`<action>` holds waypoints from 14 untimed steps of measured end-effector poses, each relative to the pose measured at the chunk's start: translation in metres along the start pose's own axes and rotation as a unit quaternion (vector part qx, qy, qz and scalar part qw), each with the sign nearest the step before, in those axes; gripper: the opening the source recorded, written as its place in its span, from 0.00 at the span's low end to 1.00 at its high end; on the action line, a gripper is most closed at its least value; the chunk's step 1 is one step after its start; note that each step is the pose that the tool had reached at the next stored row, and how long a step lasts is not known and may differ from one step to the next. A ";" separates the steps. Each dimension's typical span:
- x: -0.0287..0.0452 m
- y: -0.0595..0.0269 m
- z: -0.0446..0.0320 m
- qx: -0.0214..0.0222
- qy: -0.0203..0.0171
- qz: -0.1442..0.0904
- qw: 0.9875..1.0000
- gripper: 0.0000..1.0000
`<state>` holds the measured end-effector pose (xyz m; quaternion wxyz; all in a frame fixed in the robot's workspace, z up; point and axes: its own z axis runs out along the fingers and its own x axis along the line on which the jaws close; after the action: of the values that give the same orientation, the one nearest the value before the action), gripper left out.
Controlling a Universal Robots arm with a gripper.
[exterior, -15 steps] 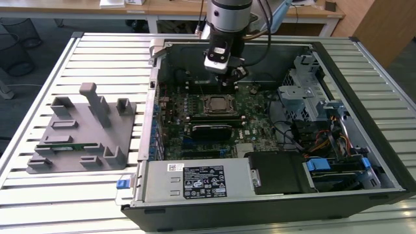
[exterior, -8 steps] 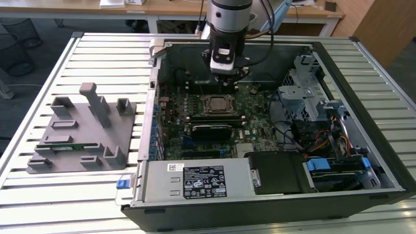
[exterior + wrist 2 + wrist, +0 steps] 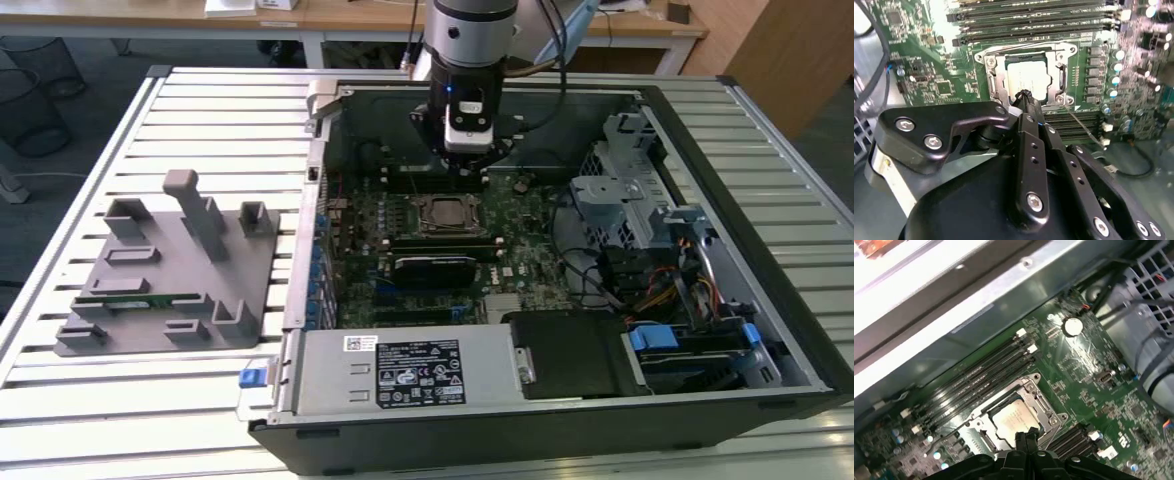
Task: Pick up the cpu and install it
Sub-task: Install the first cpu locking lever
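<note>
The cpu (image 3: pixel 1026 79), a flat silver square, lies inside the metal-framed socket (image 3: pixel 994 80) on the green motherboard. It shows in both wrist views, cpu (image 3: pixel 1013 419), and small in the exterior view, cpu (image 3: pixel 447 212). My gripper (image 3: pixel 467 152) hangs inside the open computer case, a little behind the socket and above the board. Its black fingers (image 3: pixel 1029 130) are pressed together, so the gripper (image 3: pixel 1026 94) is shut with nothing held. In the first wrist view the gripper (image 3: pixel 1026 437) ends just over the cpu's near edge, apart from it.
Memory slots (image 3: pixel 1034 20) run on both sides of the socket. The case (image 3: pixel 747 130) walls, a drive cage (image 3: pixel 627 200), cables (image 3: pixel 667 290) and the power supply (image 3: pixel 400 370) surround the board. A grey fixture (image 3: pixel 174 270) holding a green memory stick (image 3: pixel 134 298) stands on the exterior view's left.
</note>
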<state>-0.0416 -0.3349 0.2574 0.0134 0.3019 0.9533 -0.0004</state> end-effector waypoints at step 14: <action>0.0000 0.0000 0.0009 -0.003 0.001 -0.127 0.992 0.11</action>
<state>-0.0416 -0.3349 0.2565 0.0135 0.1784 0.9839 0.0005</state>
